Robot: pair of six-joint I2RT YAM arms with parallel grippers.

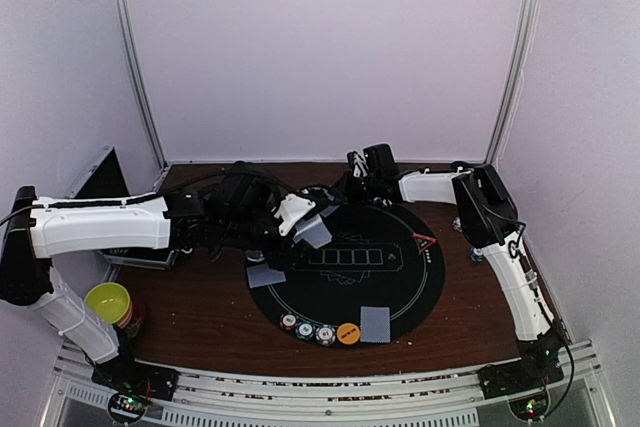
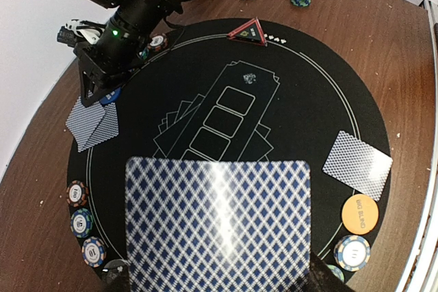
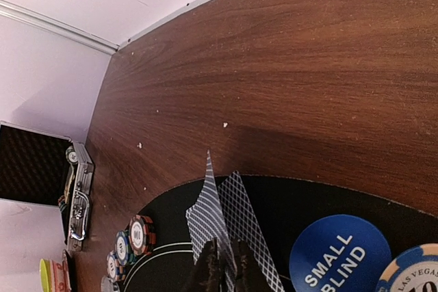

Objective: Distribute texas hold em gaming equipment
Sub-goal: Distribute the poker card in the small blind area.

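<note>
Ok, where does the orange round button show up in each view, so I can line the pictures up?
Top external: the orange button sits at the near edge of the mat, between the chip row and a face-down card.
Left wrist: lower right, just below that same card.
Right wrist: not in it.
Shared landmark: the black round mat, visible in all three.

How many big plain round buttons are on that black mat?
2. An orange button lies at the mat's near edge beside a card; a blue button lies at the far edge by the right tool. The left arm may hide others.
</note>
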